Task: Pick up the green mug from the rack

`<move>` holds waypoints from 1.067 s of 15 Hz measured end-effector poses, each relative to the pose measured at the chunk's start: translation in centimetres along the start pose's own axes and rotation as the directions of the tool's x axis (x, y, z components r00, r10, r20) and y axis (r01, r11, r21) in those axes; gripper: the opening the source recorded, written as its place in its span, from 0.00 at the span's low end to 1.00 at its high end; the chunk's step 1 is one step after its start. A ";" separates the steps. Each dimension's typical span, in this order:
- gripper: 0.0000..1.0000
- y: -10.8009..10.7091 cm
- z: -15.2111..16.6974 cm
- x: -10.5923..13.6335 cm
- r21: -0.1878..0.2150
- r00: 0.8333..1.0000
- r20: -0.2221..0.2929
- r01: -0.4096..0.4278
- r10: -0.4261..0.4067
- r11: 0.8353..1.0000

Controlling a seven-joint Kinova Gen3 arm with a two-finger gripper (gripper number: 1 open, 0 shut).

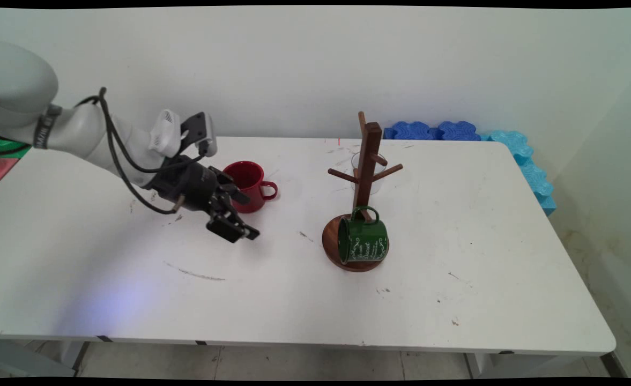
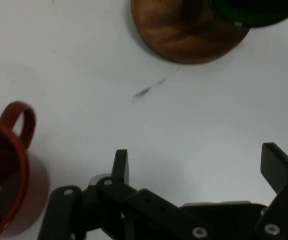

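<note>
Hovering low over the white table (image 1: 304, 300) with fingers (image 2: 121, 165) spread and empty, black two-finger gripper (image 1: 235, 222) just beside upright glossy red mug (image 1: 248, 185), handle (image 2: 19, 122) turned away toward wooden mug tree (image 1: 366, 182).

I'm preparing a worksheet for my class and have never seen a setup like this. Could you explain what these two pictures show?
A white robot arm reaches over a white table. One camera looks down from the table's near side; the other sits on the arm's hand. The black gripper has its jaws spread open and holds nothing. Nearest it stands a red mug, upright. Farther right is a wooden mug stand, with a green mug on its side at the base and a clear glass behind. Blue foam pieces line the far edge.
</note>
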 end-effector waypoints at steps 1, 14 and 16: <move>1.00 0.1 0.4 0.0 -0.007 1.000 -0.011 0.015 -0.015 1.000; 1.00 1.2 4.8 -0.7 -0.127 0.961 -0.136 0.225 -0.241 0.966; 1.00 1.5 5.2 -0.8 -0.147 0.952 -0.154 0.243 -0.264 0.959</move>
